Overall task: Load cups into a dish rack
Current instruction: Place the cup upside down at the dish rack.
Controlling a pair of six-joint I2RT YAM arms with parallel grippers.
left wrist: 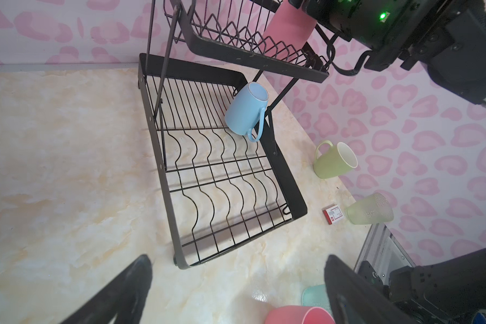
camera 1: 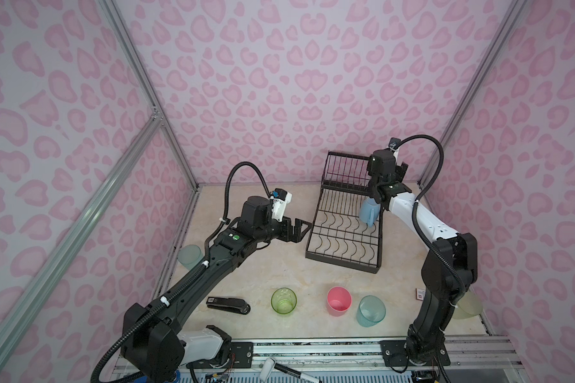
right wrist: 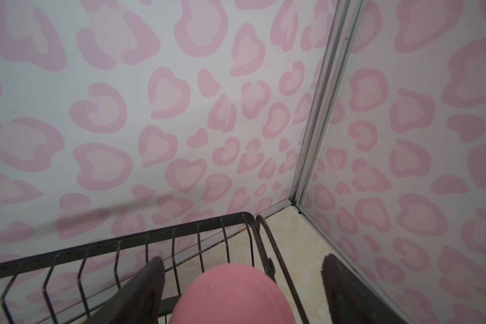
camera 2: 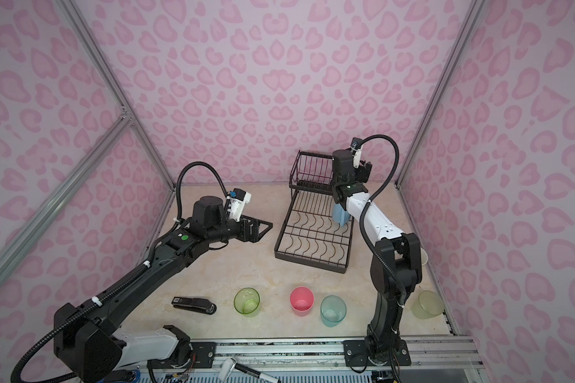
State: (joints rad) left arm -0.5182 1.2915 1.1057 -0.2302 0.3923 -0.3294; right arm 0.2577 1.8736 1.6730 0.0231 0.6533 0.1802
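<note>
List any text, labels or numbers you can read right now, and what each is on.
No text reads clearly.
White label on the stapler: code-like print, too small to read.
Print on the small red and white box: blurred.
White lettering on the marker pen: too small.

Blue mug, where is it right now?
In a top view the light blue mug sits on the dish rack's lower grid, at its right edge, just below the upper basket.

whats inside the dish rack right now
A light blue mug lies tilted on the lower grid of the dish rack; a pink tumbler sits in its upper basket. The right arm covers that tumbler in both top views.
</note>
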